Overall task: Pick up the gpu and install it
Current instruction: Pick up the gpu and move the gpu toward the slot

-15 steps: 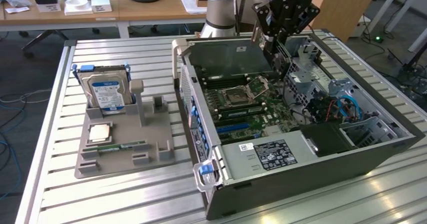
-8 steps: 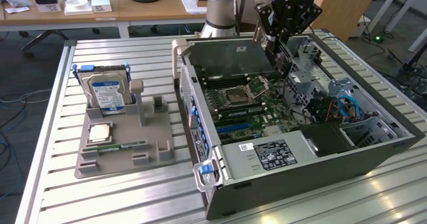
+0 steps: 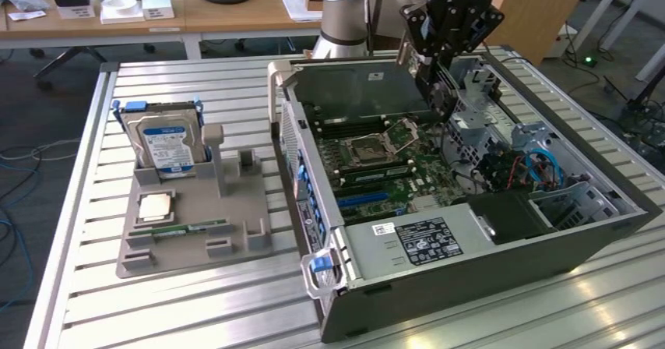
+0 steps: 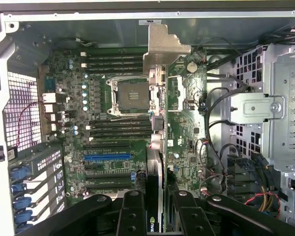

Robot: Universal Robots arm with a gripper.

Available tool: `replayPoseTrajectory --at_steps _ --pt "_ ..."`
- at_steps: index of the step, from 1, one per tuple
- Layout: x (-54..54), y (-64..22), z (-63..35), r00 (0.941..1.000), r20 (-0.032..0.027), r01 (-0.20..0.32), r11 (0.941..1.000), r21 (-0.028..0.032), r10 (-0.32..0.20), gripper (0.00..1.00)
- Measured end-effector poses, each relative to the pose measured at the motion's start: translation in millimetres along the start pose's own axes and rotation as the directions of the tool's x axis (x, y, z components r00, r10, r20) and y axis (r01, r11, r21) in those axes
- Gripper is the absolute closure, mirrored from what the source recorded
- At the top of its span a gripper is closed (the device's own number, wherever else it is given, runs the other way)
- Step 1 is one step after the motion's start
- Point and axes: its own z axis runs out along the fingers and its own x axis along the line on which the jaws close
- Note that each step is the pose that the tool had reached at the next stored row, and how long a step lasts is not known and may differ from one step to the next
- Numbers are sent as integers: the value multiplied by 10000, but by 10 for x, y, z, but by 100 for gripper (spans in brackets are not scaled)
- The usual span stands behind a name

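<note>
Holds the gpu pinched edge-on between the jaws of the gripper, upper right in the exterior view, just above the open case — may slip in so narrow a grip, or, if tilted, strike parts of the motherboard instead of seating.

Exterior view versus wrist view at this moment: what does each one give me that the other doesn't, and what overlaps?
Exterior view: the gray fixture on the slatted table, with the hard drive standing in it and the memory stick lying flat. Wrist view: the card edge-on, its silver bracket over the motherboard. Both: the gripper shut on the gpu above the open case, and the CPU socket.
</note>
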Motion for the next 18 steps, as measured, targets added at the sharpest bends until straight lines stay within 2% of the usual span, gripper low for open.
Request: replayPoseTrajectory --at_steps 18 --pt "-52 3 1 10000 0 0 10000 0 0 74"
